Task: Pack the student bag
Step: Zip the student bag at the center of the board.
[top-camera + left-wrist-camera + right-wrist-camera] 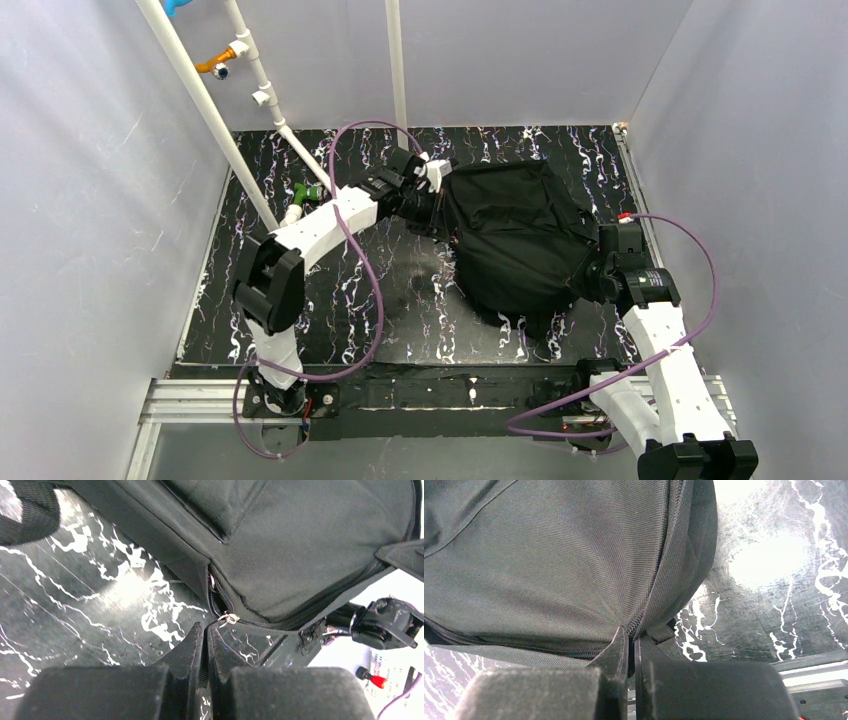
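Observation:
The student bag (pixel 520 240), a large black fabric backpack, lies on the black marbled table (pixel 400 290), right of the middle. My left gripper (pixel 437 195) is at its left edge. In the left wrist view the left gripper (pixel 206 627) is shut, with a ribbed pull strip between the jaws just below the silver zipper ring (pixel 228 618) on the bag (pixel 300 540). My right gripper (pixel 585 275) is at the bag's right edge. In the right wrist view the right gripper (pixel 631 632) is shut on the bag (pixel 549 555) at its zipper seam.
A white pipe frame (pixel 250 80) slants over the back left, with a small green object (pixel 303 190) at its foot. A black shoulder strap (pixel 25 510) lies on the table by the left gripper. Grey walls enclose the table on three sides.

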